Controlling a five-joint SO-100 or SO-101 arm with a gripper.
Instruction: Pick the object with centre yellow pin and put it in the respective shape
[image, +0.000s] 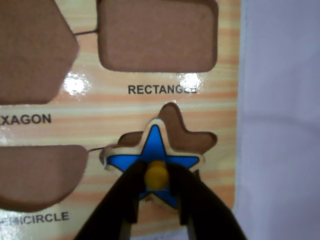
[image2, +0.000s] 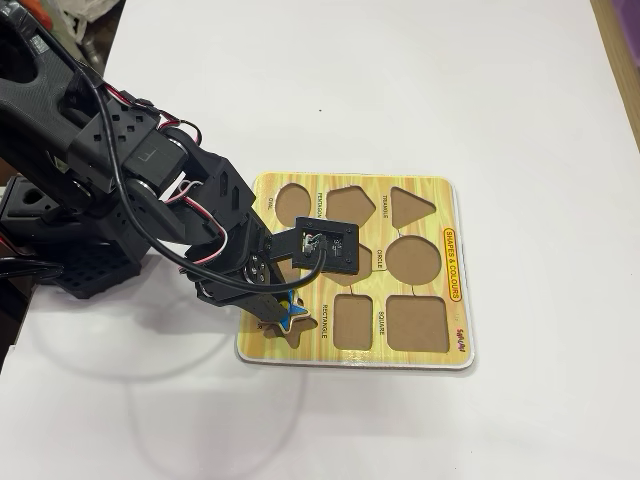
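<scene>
**Placement step: star over its recess, not seated**

Gripper (image: 158, 200) pinches the yellow knob (image: 156, 174) of the blue star (image: 152, 150). Star sits off-centre over the star recess (image: 187, 135) at the board's (image: 150, 102) corner. Next: shift to align with the recess, lower, release.

A blue star piece (image: 152, 150) with yellow knob (image: 156, 175), black pincer (image: 156, 207), yellow wood-grain board (image2: 440, 195) with brown recesses, white worktop (image2: 400, 80).

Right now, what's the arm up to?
The hand is pinching the yellow knob of a blue star piece and holding it over the star-shaped hole in the puzzle board. The star sits offset, overlapping the hole's edge, so it isn't seated yet. Every other hole in view is empty.
</scene>
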